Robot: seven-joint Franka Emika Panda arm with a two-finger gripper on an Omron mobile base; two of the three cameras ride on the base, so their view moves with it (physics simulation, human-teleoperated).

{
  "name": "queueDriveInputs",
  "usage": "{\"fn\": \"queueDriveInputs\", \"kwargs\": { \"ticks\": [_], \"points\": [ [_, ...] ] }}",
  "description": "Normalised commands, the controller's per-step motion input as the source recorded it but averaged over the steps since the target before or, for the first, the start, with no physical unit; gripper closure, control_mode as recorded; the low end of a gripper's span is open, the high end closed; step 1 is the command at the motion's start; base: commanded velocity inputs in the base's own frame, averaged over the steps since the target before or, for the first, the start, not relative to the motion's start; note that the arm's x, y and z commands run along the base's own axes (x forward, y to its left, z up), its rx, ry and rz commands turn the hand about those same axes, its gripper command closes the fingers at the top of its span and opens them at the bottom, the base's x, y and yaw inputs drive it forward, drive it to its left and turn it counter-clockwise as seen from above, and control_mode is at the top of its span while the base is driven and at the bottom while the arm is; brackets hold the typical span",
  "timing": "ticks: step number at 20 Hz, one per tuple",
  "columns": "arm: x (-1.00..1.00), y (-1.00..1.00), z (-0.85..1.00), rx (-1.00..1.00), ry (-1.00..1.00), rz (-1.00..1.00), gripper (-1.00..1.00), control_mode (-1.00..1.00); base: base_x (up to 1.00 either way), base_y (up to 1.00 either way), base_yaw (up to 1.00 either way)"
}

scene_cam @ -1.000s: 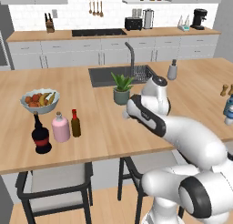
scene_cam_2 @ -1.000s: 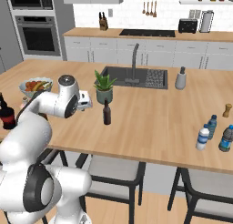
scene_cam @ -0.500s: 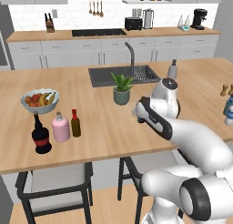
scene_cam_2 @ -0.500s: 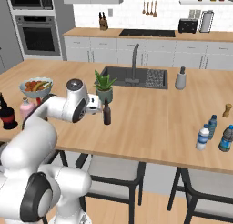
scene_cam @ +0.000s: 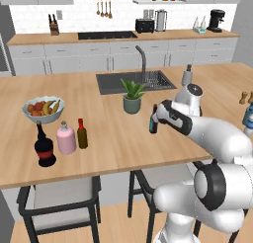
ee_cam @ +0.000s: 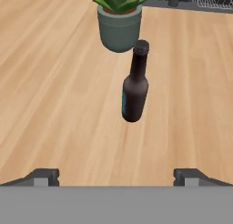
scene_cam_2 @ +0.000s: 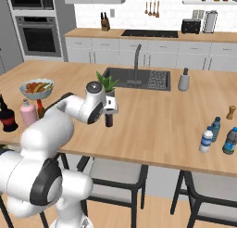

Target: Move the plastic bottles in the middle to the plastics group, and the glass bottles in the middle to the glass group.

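At bench centre, just at 6 o'clock of the potted plant (ee_cam: 119, 22): dark glass bottle (ee_cam: 134, 84) upright and untouched, dead ahead of the hand (ee_cam: 116, 175). Fingers spread wide, holding nothing. Approach step judged under way; next, advance to straddle the body, close, then carry toward the glass group (scene_cam: 55, 142) at 9 o'clock.

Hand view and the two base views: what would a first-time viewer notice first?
The dark bottle stands upright alone on the wooden counter, straight ahead of the open claw and just in front of the potted plant. In the left base view, a black red-labelled bottle, a pink bottle and an amber bottle cluster near the fruit bowl.
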Motion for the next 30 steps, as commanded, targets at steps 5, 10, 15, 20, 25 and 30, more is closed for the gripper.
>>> {"fn": "queueDriveInputs", "kwargs": {
  "ticks": [5, 10, 15, 20, 25, 30],
  "points": [
    [0.49, 0.01, 0.0, -0.03, 0.01, 0.0, -1.0, -1.0, 0.0, 0.0, 0.0],
    [0.26, 0.06, -0.2, -0.07, 0.02, 0.0, -1.0, -1.0, 0.0, 0.0, 0.0],
    [0.3, 0.0, -0.37, -0.04, 0.0, 0.0, -1.0, -1.0, 0.0, 0.0, 0.0],
    [0.36, 0.0, -0.22, 0.0, 0.0, 0.0, -1.0, -1.0, 0.0, 0.0, 0.0],
    [0.36, 0.0, -0.11, 0.0, 0.01, 0.0, -1.0, -1.0, 0.0, 0.0, 0.0],
    [0.22, 0.0, -0.14, 0.0, 0.02, 0.0, -1.0, -1.0, 0.0, 0.0, 0.0]
  ]
}}
